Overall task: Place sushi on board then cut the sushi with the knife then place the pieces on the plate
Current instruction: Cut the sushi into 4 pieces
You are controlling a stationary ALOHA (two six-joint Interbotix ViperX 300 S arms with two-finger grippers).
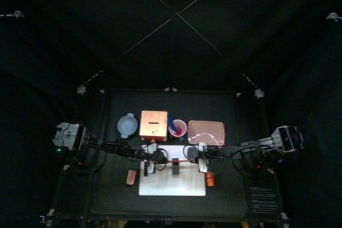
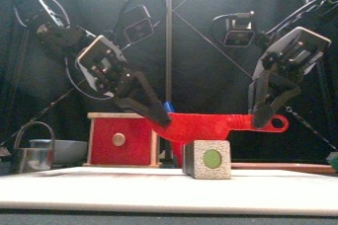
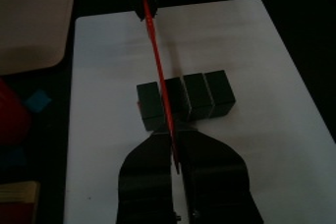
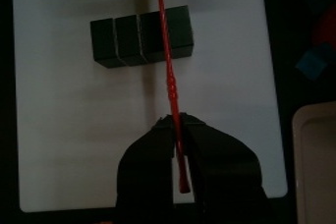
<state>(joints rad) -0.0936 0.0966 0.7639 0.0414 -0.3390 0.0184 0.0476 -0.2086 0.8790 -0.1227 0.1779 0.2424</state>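
A sushi roll (image 2: 208,157) of dark green blocks lies on the white cutting board (image 2: 79,185), its end facing the front. Just above it a red knife (image 2: 211,123) is held level, with both grippers shut on it. My left gripper (image 2: 156,113) has one end and my right gripper (image 2: 264,111) the handle end. In the left wrist view the blade (image 3: 155,61) crosses the roll (image 3: 191,100) near one end block, in front of my gripper (image 3: 171,147). In the right wrist view the blade (image 4: 167,61) crosses the roll (image 4: 138,36) near that same end.
Behind the board (image 1: 174,184) stand a wooden box with a red drawer front (image 1: 154,124), a red cup (image 1: 178,127), a pink tray (image 1: 207,132) and a blue-grey bowl (image 1: 127,125). An orange toy (image 1: 131,176) lies right of the board.
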